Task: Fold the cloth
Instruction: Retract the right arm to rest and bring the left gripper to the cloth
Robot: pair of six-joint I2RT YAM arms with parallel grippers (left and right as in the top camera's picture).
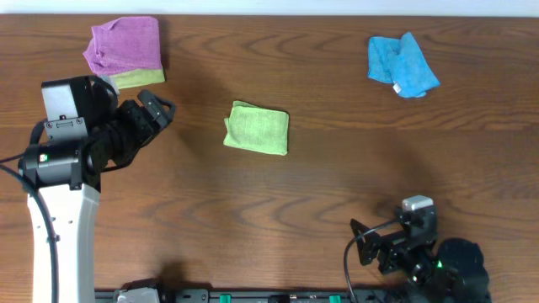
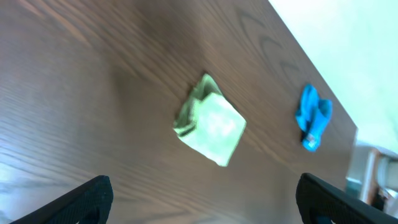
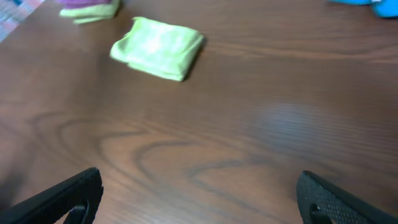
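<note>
Brown wood-grain table [image 1: 337, 185], overhead: left arm at the left edge, right arm low at the near right corner, both well apart from the work. The left gripper [image 1: 160, 111] is spread wide with nothing between its fingers. The right gripper [image 1: 364, 244] is likewise spread and empty. Each wrist view shows only bare table between its dark fingertips. A purple towelling cloth [image 1: 126, 44] lies on a pale yellow-green cloth [image 1: 139, 80] at the far left, and a crumpled bright blue cloth [image 1: 402, 66] at the far right. The task piece, we judge, is the light green square terry cloth [image 1: 257, 128], lying flat near table centre in a compact, roughly rectangular packet with doubled edges. We read the fold as largely made, leaving a check or one more fold. For another fold, we would bring the nearer left gripper down on the loose bunched corner, pinch all layers, lift low, lay it across and release only once it lies flat. The left wrist view shows that bunched, rumpled end of the green cloth [image 2: 209, 121], which overhead looks merely rounded. The right wrist view shows the thickness of the stacked layers [image 3: 158, 48]. Only the overhead view shows both arms.
</note>
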